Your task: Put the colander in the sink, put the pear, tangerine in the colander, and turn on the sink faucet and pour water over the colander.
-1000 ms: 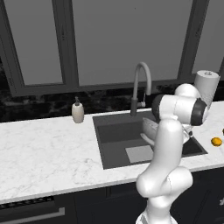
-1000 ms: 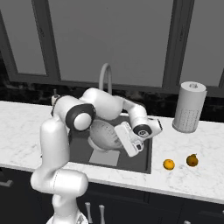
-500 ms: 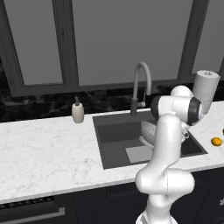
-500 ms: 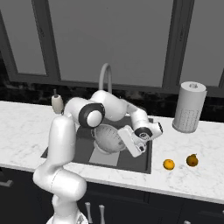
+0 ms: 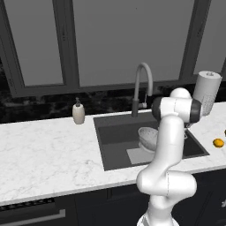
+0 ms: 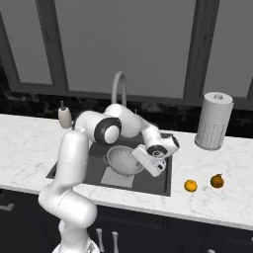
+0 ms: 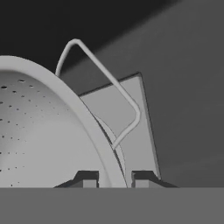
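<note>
The claw (image 7: 114, 178) straddles the rim of the colander (image 6: 124, 160), a finger on each side, apparently gripping it. The colander sits upright, mouth up, mid-frame in the sink (image 6: 162, 180); one handle points toward the claw. At lower right, the tangerine (image 6: 190, 186) rests on the counter (image 6: 217, 207).

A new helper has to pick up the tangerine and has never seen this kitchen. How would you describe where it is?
Start at the tall white paper-towel roll on the white marble counter, right of the dark grey sink. Two small fruits lie in front of it near the counter's front edge. The small round orange tangerine is the one nearer the sink; its neighbour, the browner pear, has a small stem.
</note>
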Tool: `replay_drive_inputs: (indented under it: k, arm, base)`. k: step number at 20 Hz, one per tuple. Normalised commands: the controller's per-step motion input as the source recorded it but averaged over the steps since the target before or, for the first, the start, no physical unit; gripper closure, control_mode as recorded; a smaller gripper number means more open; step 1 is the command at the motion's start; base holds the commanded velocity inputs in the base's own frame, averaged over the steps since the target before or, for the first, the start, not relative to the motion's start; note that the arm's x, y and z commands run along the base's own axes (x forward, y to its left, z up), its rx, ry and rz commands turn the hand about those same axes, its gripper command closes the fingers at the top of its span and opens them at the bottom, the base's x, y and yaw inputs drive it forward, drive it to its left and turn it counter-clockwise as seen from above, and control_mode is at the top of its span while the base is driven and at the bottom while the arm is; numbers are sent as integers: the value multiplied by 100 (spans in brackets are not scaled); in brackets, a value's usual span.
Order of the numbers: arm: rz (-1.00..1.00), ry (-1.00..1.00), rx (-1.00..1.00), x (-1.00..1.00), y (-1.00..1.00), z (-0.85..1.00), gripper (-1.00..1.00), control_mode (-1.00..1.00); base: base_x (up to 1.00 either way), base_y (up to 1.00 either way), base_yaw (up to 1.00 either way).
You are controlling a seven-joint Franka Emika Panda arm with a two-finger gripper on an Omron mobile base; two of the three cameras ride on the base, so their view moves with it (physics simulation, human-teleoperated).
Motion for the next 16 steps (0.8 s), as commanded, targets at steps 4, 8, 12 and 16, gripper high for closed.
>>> replay_drive_inputs:
  k: [4,8,12,16]
  arm:
    - [0,0,-8,31,0,-29,100,-100]
    - [0,0,-1,32,0,-32,100,-100]
    - [0,0,0,28,0,-35,100,-100]
    - [0,0,0,24,0,-38,100,-100]
  base:
    - [0,0,0]
    - [0,0,0]
    - [0,0,0]
    - [0,0,0]
